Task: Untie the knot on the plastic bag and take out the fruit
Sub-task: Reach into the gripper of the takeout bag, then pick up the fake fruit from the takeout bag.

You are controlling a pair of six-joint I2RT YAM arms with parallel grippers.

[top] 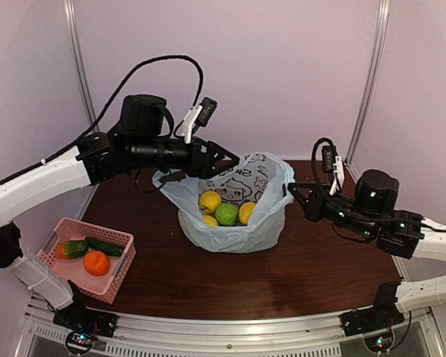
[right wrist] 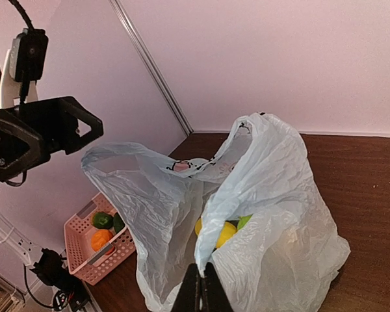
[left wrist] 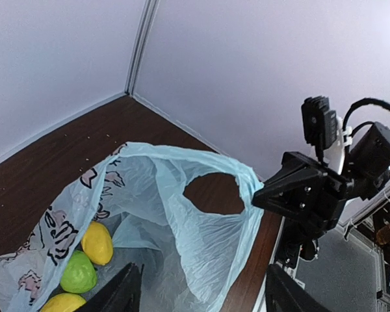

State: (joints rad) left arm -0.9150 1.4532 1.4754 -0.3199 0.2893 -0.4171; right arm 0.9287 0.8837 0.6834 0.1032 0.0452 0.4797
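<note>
- Sitting in the middle of the table, the plastic bag gapes open at the top.
- The fruit inside it is yellow pieces around a green one.
- The right gripper has its fingers pinched together on the bag's right rim.
- The left gripper has its fingers wide apart at the left handle loop.
- The pink basket, near left, holds orange and green pieces.

table: dark wood | basket: pink, perforated, at its near-left corner | walls: pale, plain
</note>
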